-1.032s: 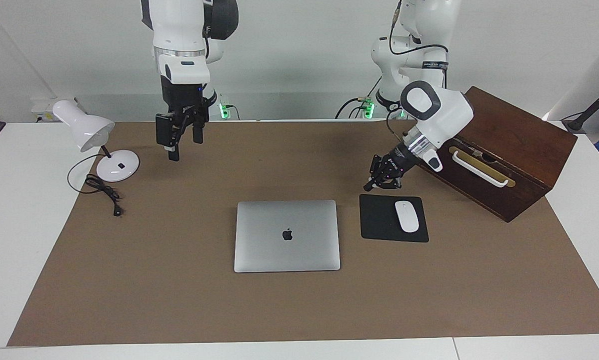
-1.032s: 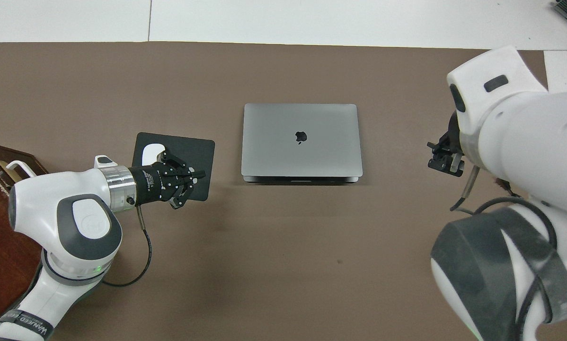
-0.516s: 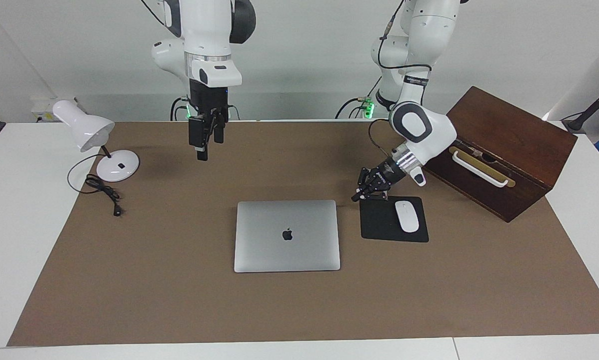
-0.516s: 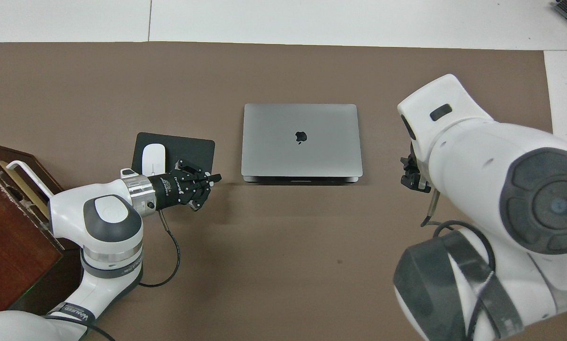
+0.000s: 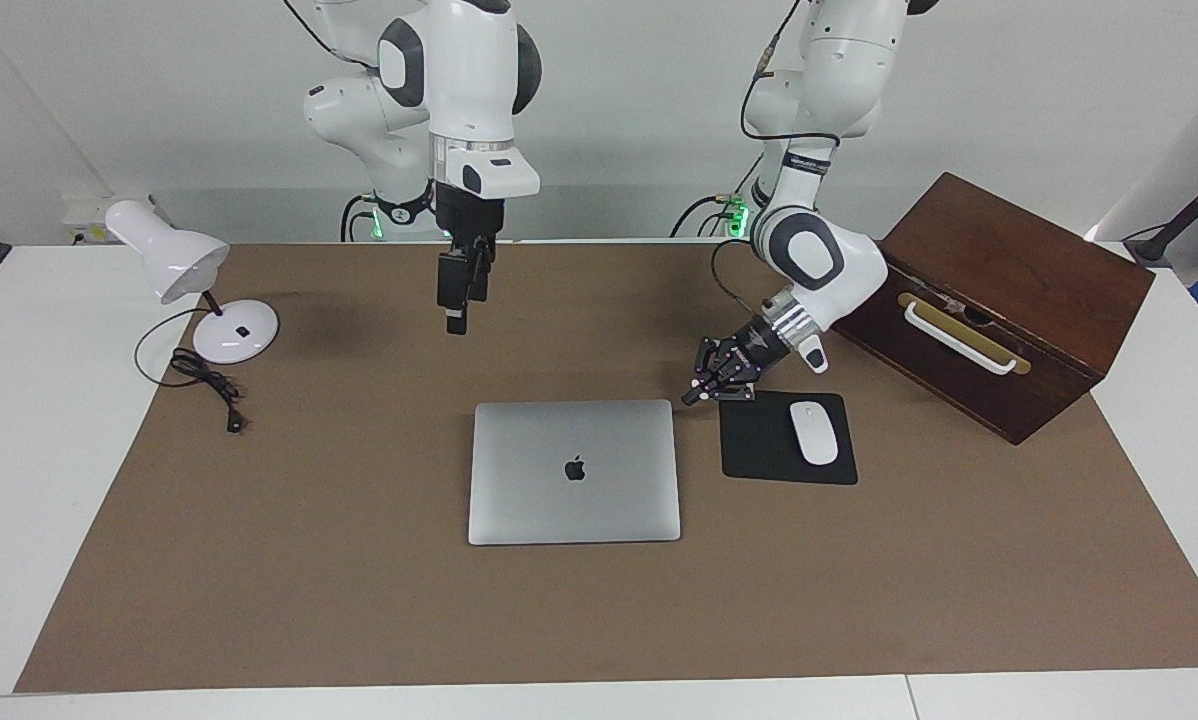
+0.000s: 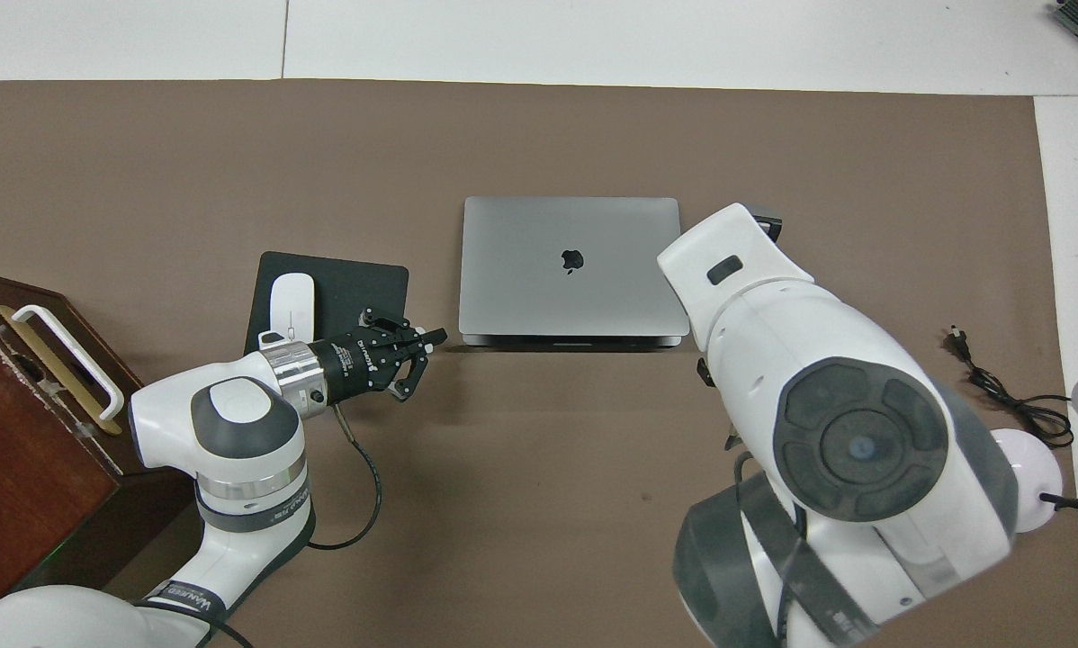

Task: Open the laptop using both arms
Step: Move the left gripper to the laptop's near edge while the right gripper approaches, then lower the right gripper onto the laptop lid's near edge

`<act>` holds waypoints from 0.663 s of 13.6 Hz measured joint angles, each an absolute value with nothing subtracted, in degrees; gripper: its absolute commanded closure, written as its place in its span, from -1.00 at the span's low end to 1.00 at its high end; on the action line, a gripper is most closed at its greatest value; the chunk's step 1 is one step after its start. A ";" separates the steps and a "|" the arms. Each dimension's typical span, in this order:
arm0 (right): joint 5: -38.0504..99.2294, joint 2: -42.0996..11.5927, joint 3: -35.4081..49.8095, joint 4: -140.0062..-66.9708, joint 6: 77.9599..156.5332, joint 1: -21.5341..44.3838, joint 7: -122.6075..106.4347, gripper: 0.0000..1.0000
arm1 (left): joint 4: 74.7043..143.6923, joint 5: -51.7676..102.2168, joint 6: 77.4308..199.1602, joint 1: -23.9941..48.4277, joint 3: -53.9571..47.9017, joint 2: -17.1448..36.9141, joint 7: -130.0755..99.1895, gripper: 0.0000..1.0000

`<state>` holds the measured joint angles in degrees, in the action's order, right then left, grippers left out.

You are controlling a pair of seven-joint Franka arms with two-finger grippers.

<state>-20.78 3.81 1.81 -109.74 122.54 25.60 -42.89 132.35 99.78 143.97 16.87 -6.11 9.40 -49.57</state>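
The left claw (image 5: 692, 397) hangs low over the brown mat (image 5: 359, 600), just beside the laptop's corner at the edge nearest the robots, its fingertips pinched together and holding nothing. The right claw (image 5: 456, 322) hangs higher, over bare mat near the laptop's end on the right arm's side; whether it is wide or narrow I cannot tell.

The laptop (image 5: 574, 470) lies shut and flat in the middle of the surface, and the overhead view shows a dark seam along its edge nearest the robots, which looks like the opening edge. The step in hand seems to be the approach. To do it well, the pinched left claw should probably slide its tip into that seam near the corner and lift gently, while the right claw comes down to press on the base or take the lid from its own end, so the machine does not skid or tip.

Beside the laptop, toward the left arm's end, a white mouse (image 5: 813, 432) sits on a black pad (image 5: 754, 445); the left claw should keep off the pad's corner.

Readable marks: a dark apple logo (image 5: 575, 468) on the lid. White lettering runs along the left claw's body and on a band low on the left arm, too small to read surely.
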 measured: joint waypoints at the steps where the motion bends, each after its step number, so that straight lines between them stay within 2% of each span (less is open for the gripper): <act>1: -21.44 3.28 1.82 -109.84 122.70 26.34 -41.18 -1.00 | 132.28 101.72 144.33 17.77 -6.10 9.72 -46.59 1.00; 9: -26.26 -3.57 1.86 -110.33 127.53 30.90 -30.93 -1.00 | 128.98 105.91 148.06 20.91 -6.12 14.37 -40.15 1.00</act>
